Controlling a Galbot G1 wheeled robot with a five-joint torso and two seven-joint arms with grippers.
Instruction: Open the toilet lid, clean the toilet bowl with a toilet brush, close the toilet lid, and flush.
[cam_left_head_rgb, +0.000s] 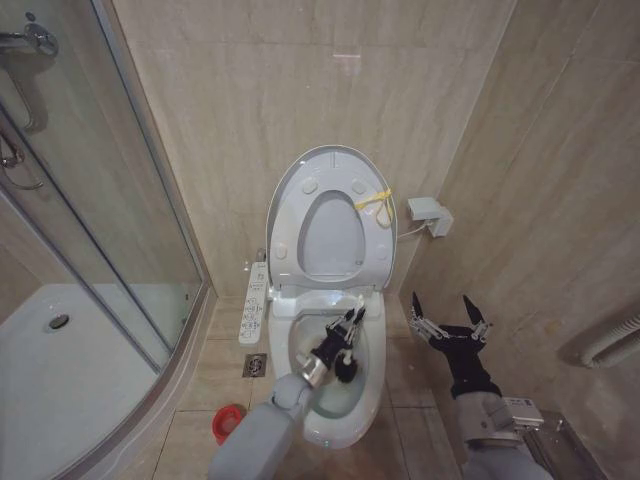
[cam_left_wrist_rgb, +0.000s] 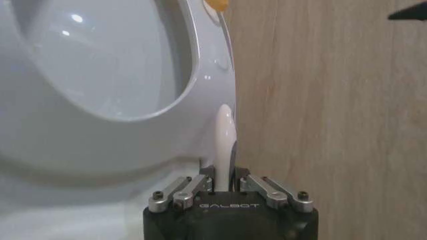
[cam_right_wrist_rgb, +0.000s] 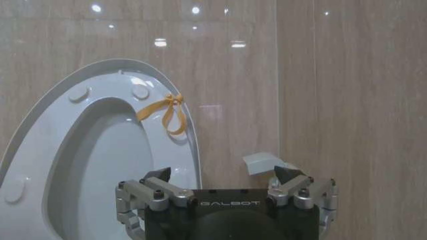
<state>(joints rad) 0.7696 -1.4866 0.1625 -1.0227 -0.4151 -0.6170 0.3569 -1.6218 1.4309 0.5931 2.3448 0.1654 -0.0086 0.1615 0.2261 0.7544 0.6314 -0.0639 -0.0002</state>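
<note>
You see the toilet lid (cam_left_head_rgb: 330, 190) raised against the wall, yellow tie (cam_left_head_rgb: 374, 199) on its edge. Your left gripper (cam_left_head_rgb: 350, 320), above the toilet bowl (cam_left_head_rgb: 372, 385), clamps the toilet brush (cam_left_wrist_rgb: 223, 145) by its white handle. Your right gripper (cam_left_head_rgb: 449, 312) hovers beside the bowl, fingers spread wide, holding nothing.

Head camera looks down from afar; both wrist cameras face the raised toilet lid (cam_left_head_rgb: 330, 215) closely.

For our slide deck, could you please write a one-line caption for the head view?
Lid up, left gripper holds the brush in the toilet bowl; right gripper waits open beside it.
</note>
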